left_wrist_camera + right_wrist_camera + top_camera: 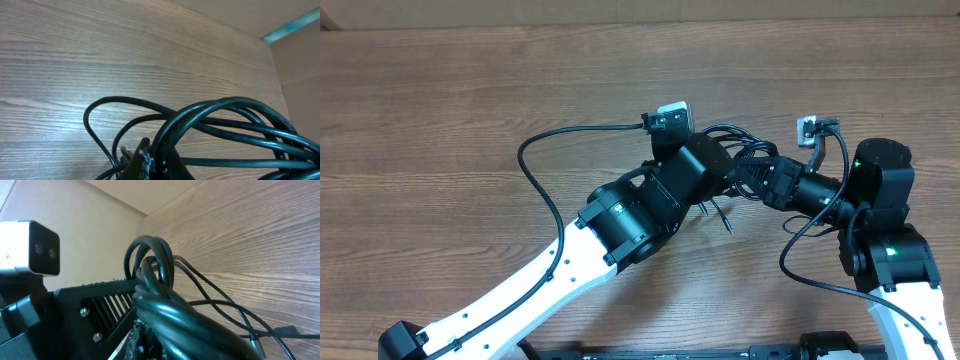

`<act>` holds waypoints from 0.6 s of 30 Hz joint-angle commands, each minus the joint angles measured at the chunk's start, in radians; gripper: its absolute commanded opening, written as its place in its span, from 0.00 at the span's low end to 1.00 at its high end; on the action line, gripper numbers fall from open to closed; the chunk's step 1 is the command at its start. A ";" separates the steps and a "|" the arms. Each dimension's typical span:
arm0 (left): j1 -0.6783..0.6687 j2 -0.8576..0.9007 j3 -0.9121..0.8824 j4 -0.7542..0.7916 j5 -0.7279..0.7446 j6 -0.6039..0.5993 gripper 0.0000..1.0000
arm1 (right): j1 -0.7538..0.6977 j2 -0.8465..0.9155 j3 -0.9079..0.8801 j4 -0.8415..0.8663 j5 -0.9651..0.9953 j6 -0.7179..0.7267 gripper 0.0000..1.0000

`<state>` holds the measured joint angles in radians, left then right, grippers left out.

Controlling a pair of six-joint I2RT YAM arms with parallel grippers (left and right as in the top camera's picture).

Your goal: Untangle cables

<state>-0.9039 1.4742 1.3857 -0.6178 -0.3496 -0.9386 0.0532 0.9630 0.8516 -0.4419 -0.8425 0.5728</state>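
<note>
Your left end effector is pressed together, pinching the cables where the bundle leaves its fingers. Your right end effector is clamped tight on the same bundle from the opposite side, its tip close to the left one's. The cables sit bunched between the two, right of centre over the tabletop. Several glossy loops arch up out of the grips, and in the left wrist view a thinner loop swings out to the left above the wood. Two loose ends hang below the bundle in the overhead view. In the right wrist view one plug sits low by the wood; you cannot tell whether it touches
</note>
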 commanded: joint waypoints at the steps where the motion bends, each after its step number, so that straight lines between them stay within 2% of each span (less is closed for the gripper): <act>1: 0.002 -0.008 0.018 -0.027 -0.107 0.026 0.04 | -0.005 -0.007 0.007 0.018 -0.040 0.004 0.04; 13: 0.002 -0.008 0.018 -0.058 -0.393 0.027 0.04 | -0.005 -0.007 0.007 0.033 -0.072 0.003 0.04; 18: 0.016 -0.006 0.018 -0.084 -0.428 0.026 0.04 | -0.005 -0.007 0.007 0.047 -0.096 0.003 0.04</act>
<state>-0.9257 1.4742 1.3884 -0.6762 -0.5911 -0.9310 0.0551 0.9688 0.8516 -0.4084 -0.9207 0.5758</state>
